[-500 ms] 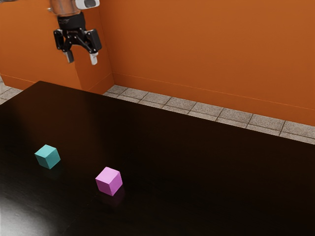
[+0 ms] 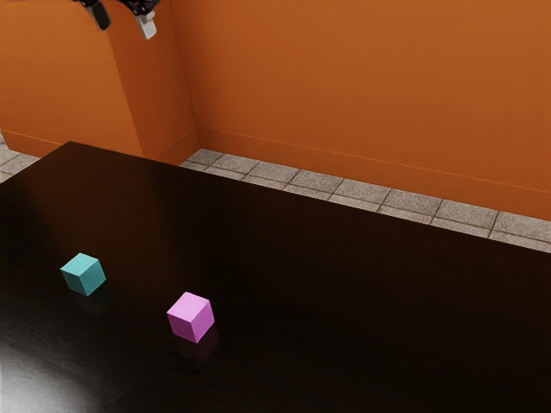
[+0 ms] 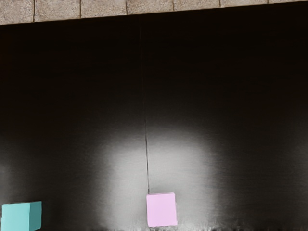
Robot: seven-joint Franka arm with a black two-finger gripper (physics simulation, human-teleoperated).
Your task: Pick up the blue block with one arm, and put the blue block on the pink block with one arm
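Observation:
The blue block (image 2: 83, 274), a teal-blue cube, rests on the black table (image 2: 310, 284) near the exterior view's left. The pink block (image 2: 190, 317) stands apart from it, to its right and nearer the front edge. High above both, at the exterior view's upper left corner, my gripper (image 2: 123, 21) hangs open with nothing between its fingertips (image 2: 147, 26); just the two tips show. In the wrist view the blue block (image 3: 21, 216) and the pink block (image 3: 161, 210) lie side by side on the table, far below my hand.
An orange wall (image 2: 362, 86) rises behind the table, with a strip of grey floor tiles (image 2: 379, 200) along its foot. A bright glare patch (image 3: 149, 163) lies on the dark tabletop beside the blocks.
My gripper has risen straight up, so that only its fingertips remain at the exterior view's top edge. Both blocks stayed where they were.

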